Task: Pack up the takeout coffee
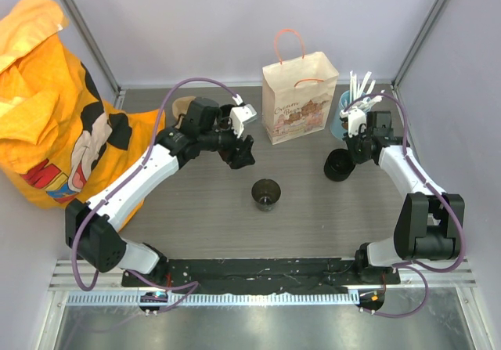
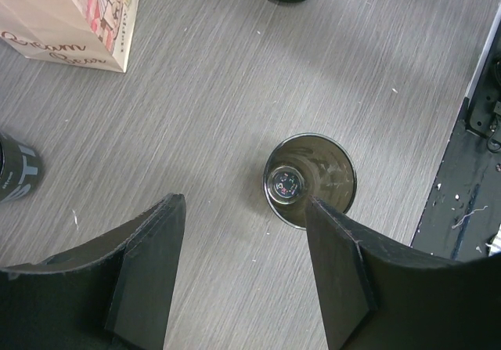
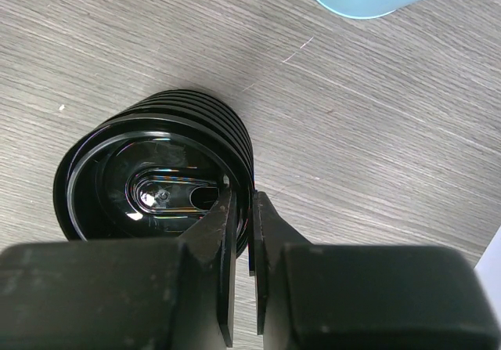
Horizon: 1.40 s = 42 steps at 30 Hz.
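R gripper [image 3: 243,201] is pressed nearly together, pinching the rim of the top lid [image 3: 156,182] on a stack of black lids [image 1: 339,166] near the table's [image 1: 203,201] right edge, toward the far side. L gripper [image 2: 244,209] is spread wide and holds nothing. It hangs over mid table w/ the takeout cup [image 2: 309,179] just past its tips. The cup stands upright and open, no lid on, about centre of the table, well apart from the stack.

Risks: the lids nest tight, so the pinch may lift two or more, or tip the stack. Can't tell from the wrist view whether only the top one is caught. The grip is on one edge only, so the lid will prob hang tilted and could slip.

Around: paper bag [image 1: 300,99] stands upright at the far edge, centre. The light-blue straw cup [image 1: 348,115] is just beside the R arm near the far right corner, and a careless swing could knock it. Orange cloth [image 1: 47,107] is off the left edge, out of the way. Nothing lies between stack and cup.
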Motion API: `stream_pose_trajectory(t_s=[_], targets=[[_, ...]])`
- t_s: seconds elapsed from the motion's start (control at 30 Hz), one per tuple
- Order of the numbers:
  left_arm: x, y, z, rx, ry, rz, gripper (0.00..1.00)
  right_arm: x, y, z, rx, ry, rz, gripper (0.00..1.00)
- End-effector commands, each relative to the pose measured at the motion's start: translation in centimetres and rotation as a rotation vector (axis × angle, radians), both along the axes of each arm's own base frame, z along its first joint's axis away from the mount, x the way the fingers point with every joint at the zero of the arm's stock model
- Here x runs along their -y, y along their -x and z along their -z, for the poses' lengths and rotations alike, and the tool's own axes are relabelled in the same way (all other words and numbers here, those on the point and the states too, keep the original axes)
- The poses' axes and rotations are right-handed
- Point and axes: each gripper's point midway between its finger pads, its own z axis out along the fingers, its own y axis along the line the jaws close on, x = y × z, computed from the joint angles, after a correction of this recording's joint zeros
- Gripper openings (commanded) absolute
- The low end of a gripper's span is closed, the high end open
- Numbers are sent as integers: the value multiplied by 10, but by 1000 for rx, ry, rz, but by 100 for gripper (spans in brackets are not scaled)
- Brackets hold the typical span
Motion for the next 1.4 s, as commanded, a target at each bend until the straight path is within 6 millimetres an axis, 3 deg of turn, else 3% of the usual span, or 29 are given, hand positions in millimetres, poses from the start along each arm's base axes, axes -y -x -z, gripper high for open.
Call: stream_pose_trajectory(t_s=[0.0,0.27,0.43,0.63,0.67,0.8,0.83,0.87,1.07,1.23,1.27,1.37], targets=[[4,-5,-9,30,36,11,67,-3,-13,-33,99,-20,-6,10],[3,-5,-13,57,39,25,67,-7,-14,-76,160,-37,-26,10],[4,-2,-22,101,45,66,69,-14,-1,-100,165,-58,-60,11],[4,1,-40,252,36,180,77,-38,23,-134,137,-138,-184,10],[4,4,-41,254,33,200,77,-46,24,-148,156,-168,-218,10],[7,3,-51,346,24,278,88,-69,41,-166,107,-276,-307,11],[8,6,-51,362,23,311,99,-73,43,-168,96,-294,-327,10],[6,10,-47,357,6,343,100,-79,44,-175,100,-312,-353,10],[-5,17,-54,381,-79,384,100,-101,55,-171,-6,-397,-436,10],[-24,17,-73,487,-177,388,100,-116,54,-169,-46,-475,-483,10],[-24,16,-87,515,-170,385,100,-126,58,-171,-56,-483,-517,10],[-25,12,-99,588,-195,404,100,-142,65,-168,-101,-496,-575,11]])
